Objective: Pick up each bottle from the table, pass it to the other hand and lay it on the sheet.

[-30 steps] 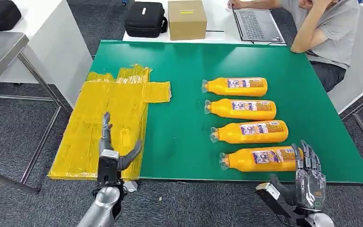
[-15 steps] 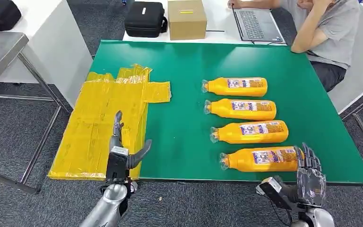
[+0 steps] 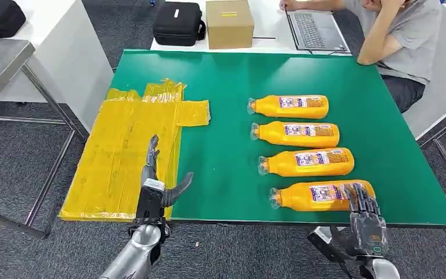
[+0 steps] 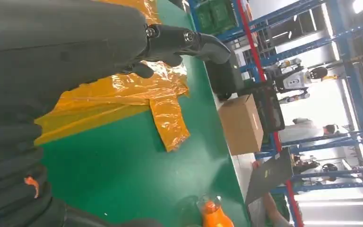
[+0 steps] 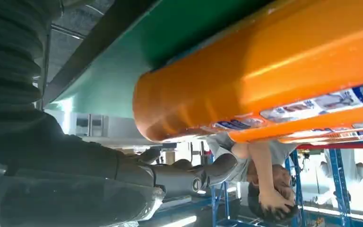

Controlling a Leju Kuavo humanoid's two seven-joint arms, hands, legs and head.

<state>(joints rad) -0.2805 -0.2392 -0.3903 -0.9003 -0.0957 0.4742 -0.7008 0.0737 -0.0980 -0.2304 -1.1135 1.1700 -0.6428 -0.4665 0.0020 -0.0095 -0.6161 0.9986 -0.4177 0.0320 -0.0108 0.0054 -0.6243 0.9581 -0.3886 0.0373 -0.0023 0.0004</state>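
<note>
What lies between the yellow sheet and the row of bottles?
Bare green table, seen in the head view, between the yellow sheet and the bottles.

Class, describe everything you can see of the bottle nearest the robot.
The nearest bottle is orange, seemingly plastic, with a clear cap end and a printed label. It lies on its side by the green table near edge, cap toward the yellow sheet. The right hand reaches over its base end; contact is unclear.

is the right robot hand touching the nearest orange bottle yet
Cannot tell. In the head view the right robot hand overlaps the nearest orange bottle, but neither view plainly shows contact or a gap.
</note>
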